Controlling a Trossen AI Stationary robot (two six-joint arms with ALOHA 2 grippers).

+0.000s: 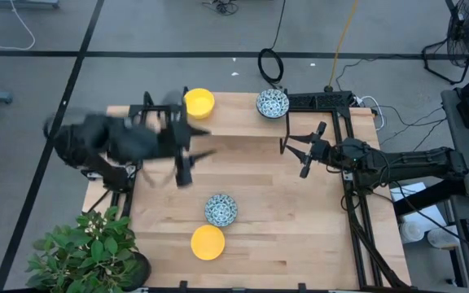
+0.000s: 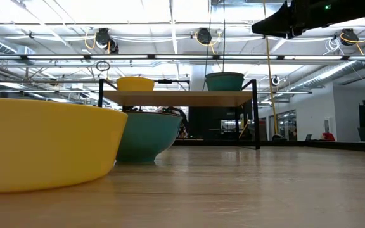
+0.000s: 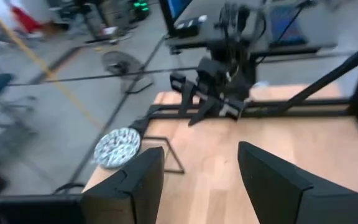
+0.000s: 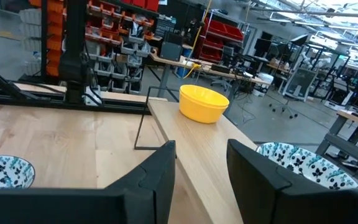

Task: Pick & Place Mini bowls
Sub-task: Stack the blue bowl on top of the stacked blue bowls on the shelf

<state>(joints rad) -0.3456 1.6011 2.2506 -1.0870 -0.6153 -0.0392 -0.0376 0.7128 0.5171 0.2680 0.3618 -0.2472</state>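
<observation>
**Four small bowls out, both grippers empty above the table**

Four small bowls show from above. A yellow bowl (image 1: 199, 102) and a patterned bowl (image 1: 273, 103) sit well apart on a raised wooden shelf (image 1: 234, 110) along the far edge of the table (image 1: 300, 220). The level camera shows this shelf standing on thin black legs with the same two bowls on top. Two more bowls rest on the table surface near its front edge: a second patterned bowl (image 1: 221, 209) and, just in front of it and touching or nearly so, a second yellow bowl (image 1: 208, 242). In the level camera this front yellow bowl (image 2: 43, 149) fills the near left, with the patterned one (image 2: 149, 134) right behind it.

The left gripper (image 1: 195, 143) hangs over the table's left half, between the shelf and the front pair of bowls, blurred in the overhead picture. Its fingers (image 3: 135, 183) are spread apart with nothing between them; past them its wrist camera shows the shelf's patterned bowl (image 3: 117, 147) and the other arm.

The right gripper (image 1: 293, 146) hovers over the right half, just in front of the shelf. Its fingers (image 4: 154, 174) are also parted and empty.

A potted plant (image 1: 84, 248) stands at the table's front left corner.
</observation>
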